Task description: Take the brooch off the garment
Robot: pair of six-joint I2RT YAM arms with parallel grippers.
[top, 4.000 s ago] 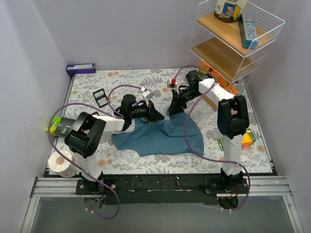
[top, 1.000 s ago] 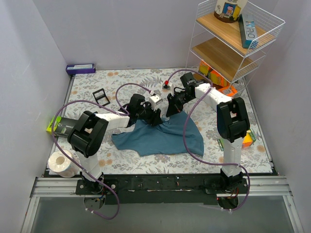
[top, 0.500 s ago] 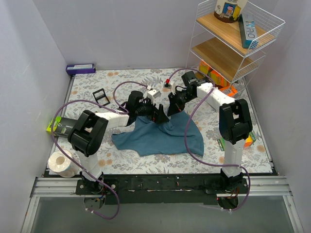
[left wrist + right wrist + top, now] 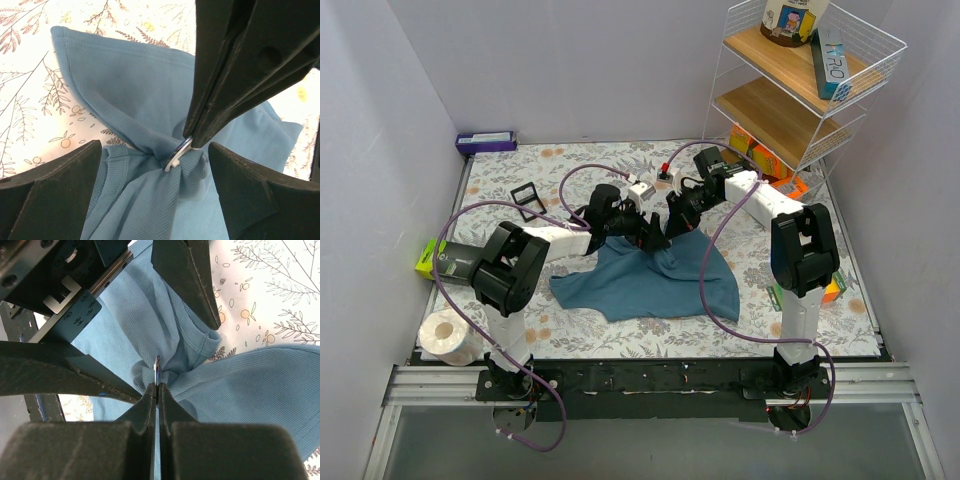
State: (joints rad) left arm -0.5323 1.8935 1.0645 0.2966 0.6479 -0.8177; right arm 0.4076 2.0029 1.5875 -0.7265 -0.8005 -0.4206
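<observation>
Floral-print tabletop [image 4: 510, 165] carries the soft teal-blue short-sleeved T-shirt [image 4: 640, 285]. It lies crumpled mid-table, with 1 fold pulled up into a peak between the 2 arms. Cloth looks light, limp and stretchy, so it will likely drag along with any pull and needs pinning close to the pin. Left gripper [image 4: 155, 152] is wide open, its 2 fingers straddling the peak, no grip on the cloth. Right gripper [image 4: 156, 389] is closed, tips pinched on the rim of the tiny silvery-white round brooch [image 4: 177, 154]. The pin sits at the top of the bunched fold, cloth gathered tight around it. Brooch looks hard, thin, light and smooth, so probably slippery. Best hold is edge-on across the rim, left jaws clamping cloth just below.
</observation>
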